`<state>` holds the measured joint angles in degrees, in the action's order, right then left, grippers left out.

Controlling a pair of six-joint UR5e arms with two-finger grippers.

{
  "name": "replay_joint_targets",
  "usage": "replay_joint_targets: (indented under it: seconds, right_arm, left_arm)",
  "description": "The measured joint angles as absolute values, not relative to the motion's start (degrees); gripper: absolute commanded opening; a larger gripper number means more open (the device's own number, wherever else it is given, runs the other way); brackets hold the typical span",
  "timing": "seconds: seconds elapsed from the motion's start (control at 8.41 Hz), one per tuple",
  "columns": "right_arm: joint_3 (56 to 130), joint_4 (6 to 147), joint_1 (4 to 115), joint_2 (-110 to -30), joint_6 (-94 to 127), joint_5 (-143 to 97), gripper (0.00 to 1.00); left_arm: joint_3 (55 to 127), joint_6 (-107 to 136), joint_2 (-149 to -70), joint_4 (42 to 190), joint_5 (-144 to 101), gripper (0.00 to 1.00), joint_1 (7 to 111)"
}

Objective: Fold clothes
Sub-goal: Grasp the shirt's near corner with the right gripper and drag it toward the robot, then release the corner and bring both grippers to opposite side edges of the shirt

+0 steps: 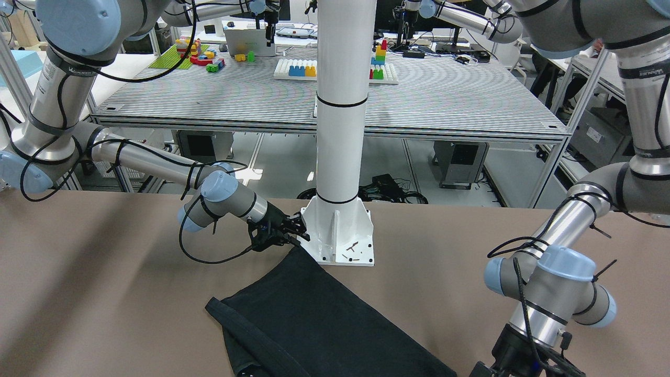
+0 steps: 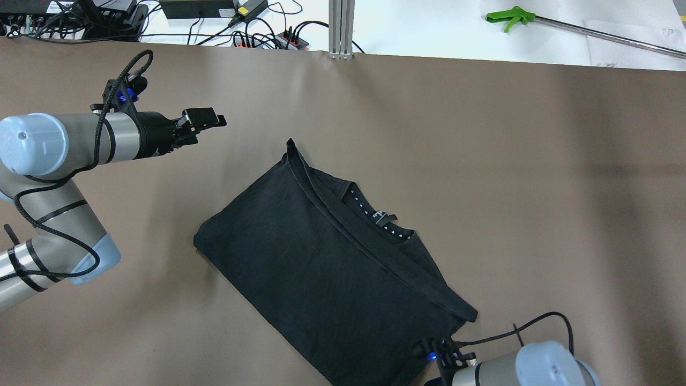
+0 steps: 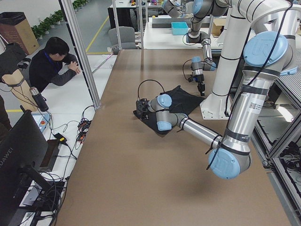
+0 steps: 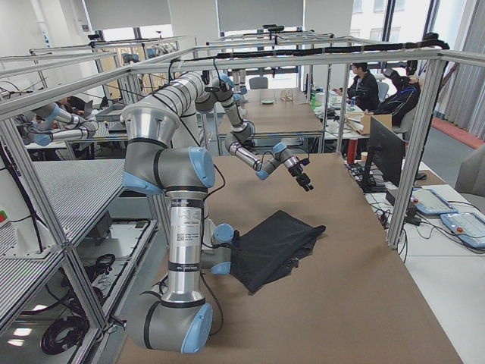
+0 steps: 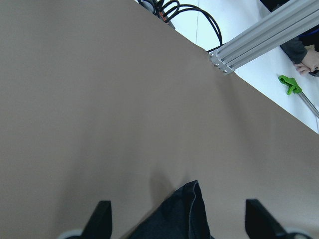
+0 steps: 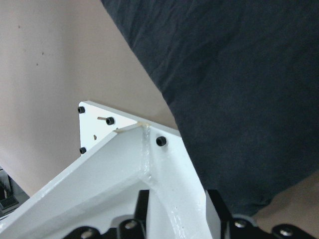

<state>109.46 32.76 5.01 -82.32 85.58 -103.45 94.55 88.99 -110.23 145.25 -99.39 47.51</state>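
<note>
While the left pincer [image 2: 214, 122] hovers, fingers spread, a black T-shirt [image 2: 321, 268] lies slantwise on the table [image 2: 509, 187], apart from it; the right pincer [image 1: 293, 235], state unclear, sits beside one corner. Fabric looks thin, limp, light: probably best pinched at corners.

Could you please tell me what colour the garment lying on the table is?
The garment is plain black, which shows best in the overhead exterior view.
</note>
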Motion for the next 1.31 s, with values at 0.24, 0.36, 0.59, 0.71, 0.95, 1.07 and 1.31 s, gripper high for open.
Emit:
replay_joint_targets:
  seconds: [0.24,0.36,0.59,0.71,0.95,1.07,1.31]
  right_arm:
    - [109.3,33.0,7.2,-83.6,85.5,-99.4,0.94]
    - [109.2,34.1,11.2,-84.1,85.2,-100.0,0.94]
    - [109.1,38.4,20.3,-83.9,84.8,-104.3,0.94]
    - [109.0,40.1,23.8,-83.6,84.7,-105.9,0.94]
    - [108.9,42.2,28.6,-82.9,84.5,-106.7,0.94]
    - [108.7,43.1,30.0,-82.3,83.9,-106.7,0.94]
    - [108.6,44.1,30.9,-81.5,82.7,-106.5,0.94]
  left_arm:
    - [94.8,89.0,-110.0,145.2,-99.9,0.94,47.2]
    - [95.1,89.1,-109.9,145.1,-101.3,0.94,47.1]
    - [97.5,89.5,-108.1,142.8,-104.6,0.94,46.1]
    - [99.4,89.8,-106.1,141.3,-104.9,0.94,44.5]
    - [100.7,90.0,-102.9,139.6,-102.3,0.94,39.8]
    - [99.9,90.0,-102.3,139.4,-100.2,0.94,37.3]
    - [96.8,89.2,-102.1,139.7,-98.3,0.94,35.2]
